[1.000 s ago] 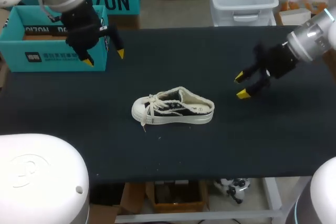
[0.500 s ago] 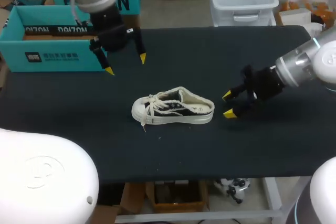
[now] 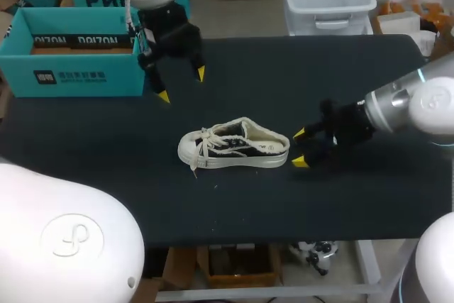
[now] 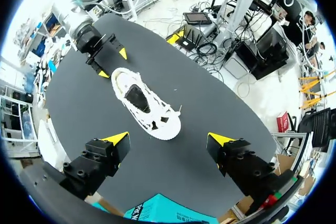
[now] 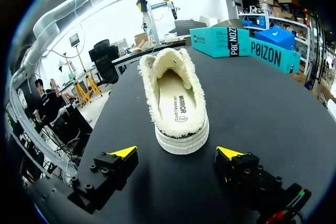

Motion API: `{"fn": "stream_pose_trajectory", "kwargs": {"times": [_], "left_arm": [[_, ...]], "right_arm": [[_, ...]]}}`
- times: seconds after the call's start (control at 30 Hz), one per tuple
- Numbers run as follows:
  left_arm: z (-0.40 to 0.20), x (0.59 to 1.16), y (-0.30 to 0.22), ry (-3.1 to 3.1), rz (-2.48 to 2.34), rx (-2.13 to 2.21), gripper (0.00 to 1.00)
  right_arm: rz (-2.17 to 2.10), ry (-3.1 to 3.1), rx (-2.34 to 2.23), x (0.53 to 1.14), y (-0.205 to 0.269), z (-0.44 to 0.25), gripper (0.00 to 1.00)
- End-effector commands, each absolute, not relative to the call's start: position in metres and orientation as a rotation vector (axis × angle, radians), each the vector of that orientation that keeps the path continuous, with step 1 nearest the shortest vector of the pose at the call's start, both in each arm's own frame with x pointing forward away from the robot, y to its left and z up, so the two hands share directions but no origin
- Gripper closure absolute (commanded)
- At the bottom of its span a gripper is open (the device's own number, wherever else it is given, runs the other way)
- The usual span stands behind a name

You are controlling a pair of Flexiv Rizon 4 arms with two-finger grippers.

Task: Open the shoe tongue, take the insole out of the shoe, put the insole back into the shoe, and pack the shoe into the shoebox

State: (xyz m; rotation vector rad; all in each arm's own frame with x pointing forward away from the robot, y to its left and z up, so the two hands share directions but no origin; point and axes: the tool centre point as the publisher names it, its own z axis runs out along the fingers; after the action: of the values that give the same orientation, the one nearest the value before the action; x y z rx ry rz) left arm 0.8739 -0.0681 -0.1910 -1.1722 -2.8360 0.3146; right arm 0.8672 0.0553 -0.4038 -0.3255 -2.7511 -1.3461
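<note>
The teal shoebox [image 3: 71, 69] sits open at the counter's [image 3: 284, 204] far left corner. Just beside the shoebox's right end, the left fingers [image 3: 162, 95] hang above the counter, spread wide and released, grasping nothing. The shoe [image 3: 234, 145] stands on its sole in the middle of the counter, well apart from the shoebox. Its toe points to the left edge and its heel to the right edge, and the white laces [image 3: 202, 148] trail off by the toe. The insole [image 5: 176, 106] lies flat inside the shoe, showing through the low back. The right fingers [image 3: 299, 161] are low over the counter just beside the heel. The 2 tips are apart and released, not touching the shoe.
</note>
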Motion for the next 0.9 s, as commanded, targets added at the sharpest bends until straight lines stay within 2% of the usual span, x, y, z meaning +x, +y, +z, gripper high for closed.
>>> {"fn": "stream_pose_trajectory", "kwargs": {"times": [0.03, 0.17, 0.23, 0.63, 0.9], "left_arm": [[-0.193, 0.856, -0.09, -2.866, 0.233, -0.221, 0.0], [-0.2, 0.85, -0.097, -2.735, 0.278, 0.25, 0.0], [-0.203, 0.85, -0.101, -2.771, 0.19, 0.339, 0.0], [-0.202, 0.85, -0.101, -2.825, 0.136, 0.308, 0.0], [-0.21, 0.833, -0.116, -2.711, 0.136, 0.815, 0.0]], "right_arm": [[-1.401, -2.759, -0.326, 0.869, 0.063, -0.416, 0.0], [-1.455, -2.769, -0.304, 0.873, 0.068, -0.421, 0.0], [-1.461, -2.77, -0.306, 0.874, 0.07, -0.422, 0.0], [-1.518, -2.717, -0.302, 0.884, 0.069, -0.424, 0.0], [-1.541, -2.711, -0.277, 0.89, 0.073, -0.427, 0.0]]}}
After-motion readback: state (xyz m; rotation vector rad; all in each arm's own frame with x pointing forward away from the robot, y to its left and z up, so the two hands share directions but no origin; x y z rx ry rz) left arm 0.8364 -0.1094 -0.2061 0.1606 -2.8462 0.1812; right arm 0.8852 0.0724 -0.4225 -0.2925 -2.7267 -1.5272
